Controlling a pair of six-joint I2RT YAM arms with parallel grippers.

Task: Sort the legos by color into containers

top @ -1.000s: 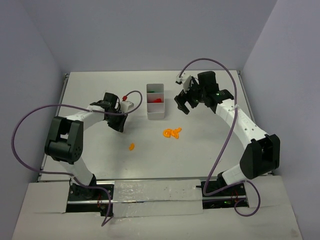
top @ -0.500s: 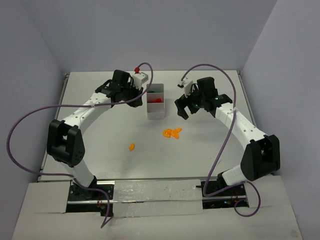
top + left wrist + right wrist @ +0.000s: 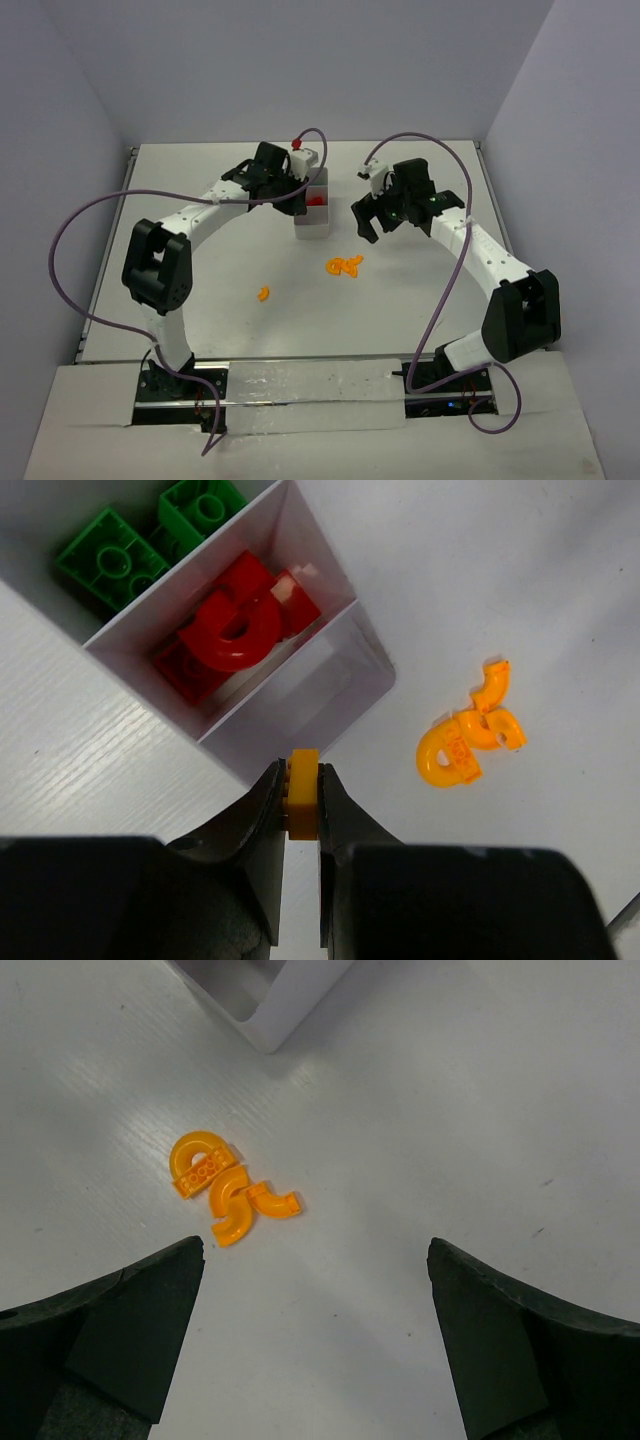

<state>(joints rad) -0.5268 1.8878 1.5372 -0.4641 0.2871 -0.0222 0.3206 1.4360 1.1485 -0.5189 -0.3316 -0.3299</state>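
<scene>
Squarely inside the left tool (image 3: 300, 786), one orange lego (image 3: 301, 806).

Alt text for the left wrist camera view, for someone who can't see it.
The left gripper pinches a small orange lego close to the empty end compartment of the white tray. The next compartment holds red legos, the far one green bricks, and curved orange pieces lie clustered on the table to the right.
</scene>
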